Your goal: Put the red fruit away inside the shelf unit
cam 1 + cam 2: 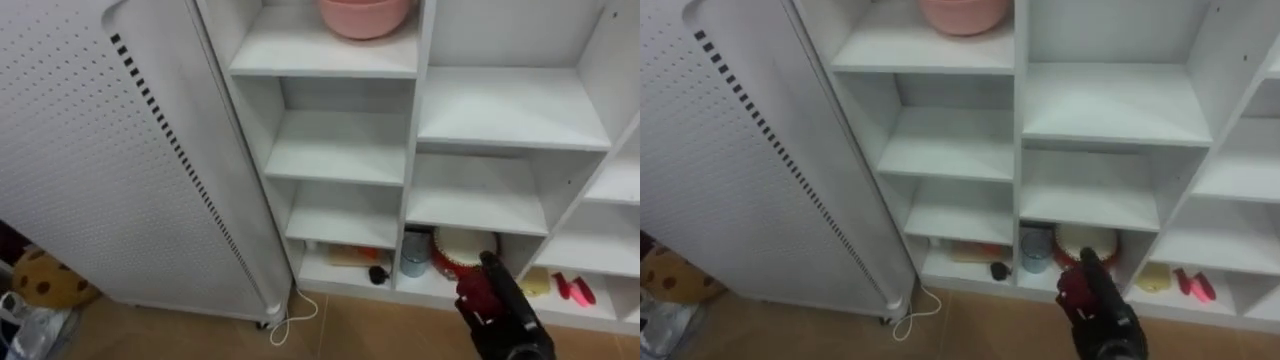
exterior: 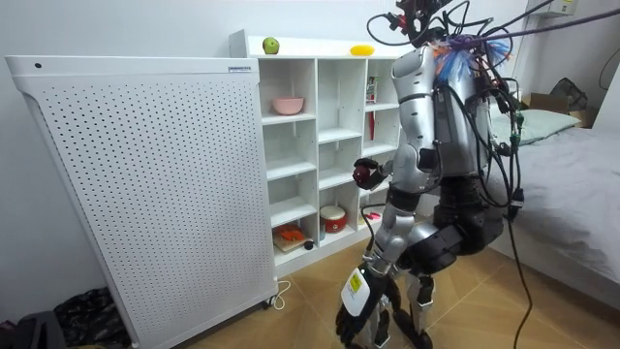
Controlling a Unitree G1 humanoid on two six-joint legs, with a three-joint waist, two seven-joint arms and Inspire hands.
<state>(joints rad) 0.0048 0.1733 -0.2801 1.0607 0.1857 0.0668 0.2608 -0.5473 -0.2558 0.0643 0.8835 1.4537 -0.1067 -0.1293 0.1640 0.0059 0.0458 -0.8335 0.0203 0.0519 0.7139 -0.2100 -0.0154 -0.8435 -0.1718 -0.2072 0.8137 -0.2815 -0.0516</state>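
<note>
My right hand (image 1: 512, 312) comes up from the lower right, fingers curled round a dark red fruit (image 1: 477, 292). It hangs in front of the bottom row of the white closet shelves (image 1: 345, 150). In the room view I stand facing the shelves with the red fruit (image 2: 366, 173) held at waist height, level with the middle shelves. A green apple (image 2: 270, 46) and a yellow fruit (image 2: 361, 49) lie on top of the closet.
A pink bowl (image 1: 362, 15) sits on an upper shelf. The bottom row holds a red and white round drum (image 1: 455, 250), a cup (image 1: 414, 255) and small items. A white perforated panel (image 1: 110, 150) stands to the left, a bed (image 2: 572, 194) behind me.
</note>
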